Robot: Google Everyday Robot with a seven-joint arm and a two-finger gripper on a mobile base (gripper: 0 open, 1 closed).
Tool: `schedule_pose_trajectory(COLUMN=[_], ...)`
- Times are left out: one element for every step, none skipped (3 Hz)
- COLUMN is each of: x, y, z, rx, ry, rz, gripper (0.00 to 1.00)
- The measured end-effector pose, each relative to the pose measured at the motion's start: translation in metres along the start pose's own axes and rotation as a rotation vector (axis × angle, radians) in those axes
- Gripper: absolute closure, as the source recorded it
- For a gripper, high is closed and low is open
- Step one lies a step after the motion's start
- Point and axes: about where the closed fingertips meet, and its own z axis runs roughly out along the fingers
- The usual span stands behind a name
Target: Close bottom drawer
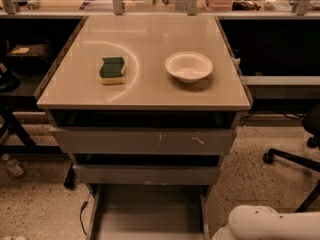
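Observation:
The bottom drawer (147, 214) is pulled out at the foot of the cabinet, showing its flat grey tray floor and side rails; its front is cut off by the frame's lower edge. Above it sit the medium grey drawer front (146, 175) and the widest front with white scratch marks (145, 141). Only a white rounded part of my arm (267, 224) shows at the bottom right, beside the open drawer's right rail. The gripper is out of view.
On the beige table top (145, 91) lie a green and yellow sponge (113, 70) and a white bowl (189, 66). An office chair base (292, 156) stands at right. Dark shelving (20, 64) stands at left. A cable (82, 211) hangs left of the drawer.

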Motion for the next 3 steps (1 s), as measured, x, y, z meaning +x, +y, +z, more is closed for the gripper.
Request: schedule_pose_trajectory(x=[0.003,0.022,0.03], y=[0.0,-0.009,-0.048], z=[0.009,0.043,0.101], rx=[-0.021,-0.038,-0.006], ry=[-0.005,0.023,0.011], rz=[0.014,0.051,0.092], gripper=[1.0,1.0,1.0])
